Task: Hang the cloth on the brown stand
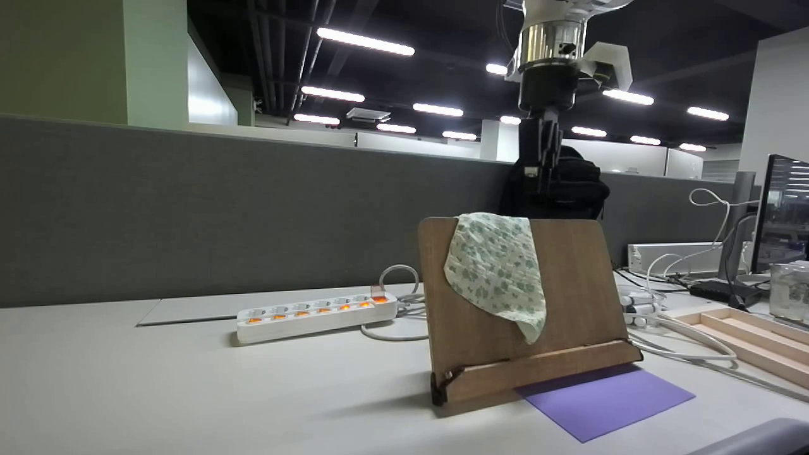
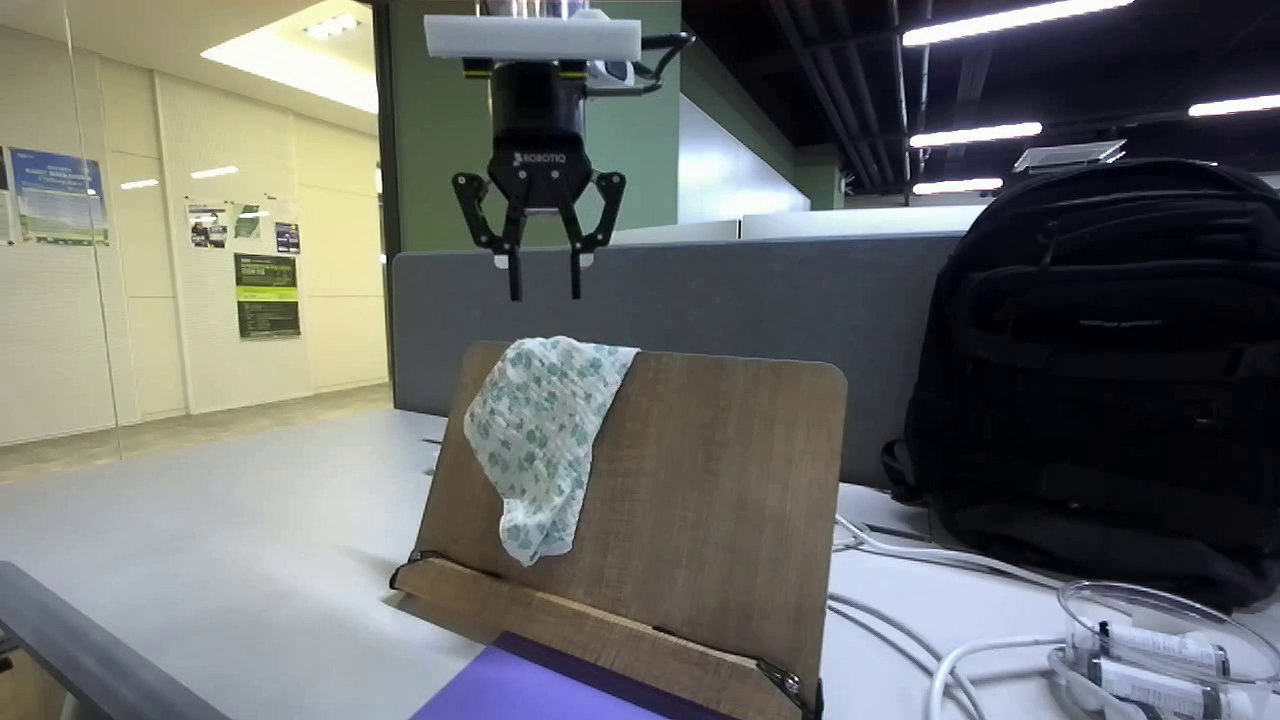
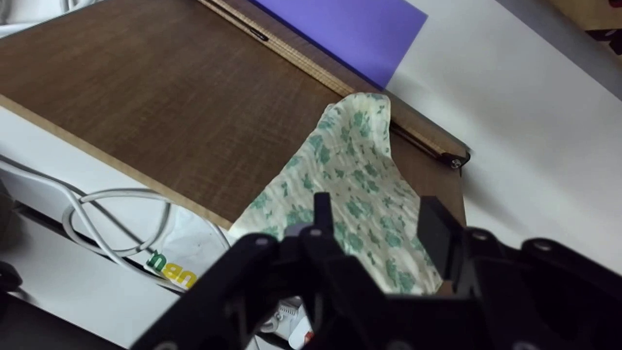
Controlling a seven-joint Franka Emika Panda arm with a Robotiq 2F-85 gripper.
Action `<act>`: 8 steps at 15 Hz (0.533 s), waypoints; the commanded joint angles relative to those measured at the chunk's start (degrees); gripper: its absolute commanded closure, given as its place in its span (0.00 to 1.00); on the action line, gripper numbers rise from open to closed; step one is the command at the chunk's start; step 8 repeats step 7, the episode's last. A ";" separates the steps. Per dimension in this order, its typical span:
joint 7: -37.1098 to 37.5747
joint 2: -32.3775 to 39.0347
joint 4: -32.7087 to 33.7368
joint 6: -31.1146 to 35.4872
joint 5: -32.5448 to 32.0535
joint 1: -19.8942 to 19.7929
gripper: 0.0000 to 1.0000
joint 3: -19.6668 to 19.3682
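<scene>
The cloth [image 1: 496,272], whitish with green leaf prints, lies over the top edge of the brown stand [image 1: 578,272] and hangs down its front face. In an exterior view the cloth [image 2: 545,430] is toward one side of the tilted stand [image 2: 715,470], its lower end tapering above the ledge. Its part behind the board is hidden. My gripper [image 2: 545,290] is open and empty, pointing down above the cloth and apart from it. In the wrist view the cloth [image 3: 359,180] shows between and beyond the open fingers of the gripper [image 3: 374,199], on the stand [image 3: 170,97].
A purple sheet [image 1: 607,404] lies under the stand's front. A white power strip [image 1: 316,319] and cables lie behind it. A black backpack [image 2: 1100,380], a glass jar [image 2: 1170,650], a wooden tray [image 1: 752,341] and a monitor [image 1: 784,215] stand around. A grey partition [image 1: 253,215] runs behind.
</scene>
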 commanded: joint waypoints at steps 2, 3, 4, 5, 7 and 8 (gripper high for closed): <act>2.79 -3.41 0.88 1.42 0.37 1.59 0.12 0.87; 2.84 -4.03 1.16 1.72 0.64 1.96 0.05 1.01; 3.06 -4.78 1.49 2.14 0.89 2.36 0.01 1.14; 3.28 -5.41 1.76 2.51 0.97 2.69 0.00 1.27; 3.66 -6.46 2.25 2.96 1.09 3.15 0.00 1.39; 3.66 -6.46 2.25 2.96 1.09 3.15 0.00 1.39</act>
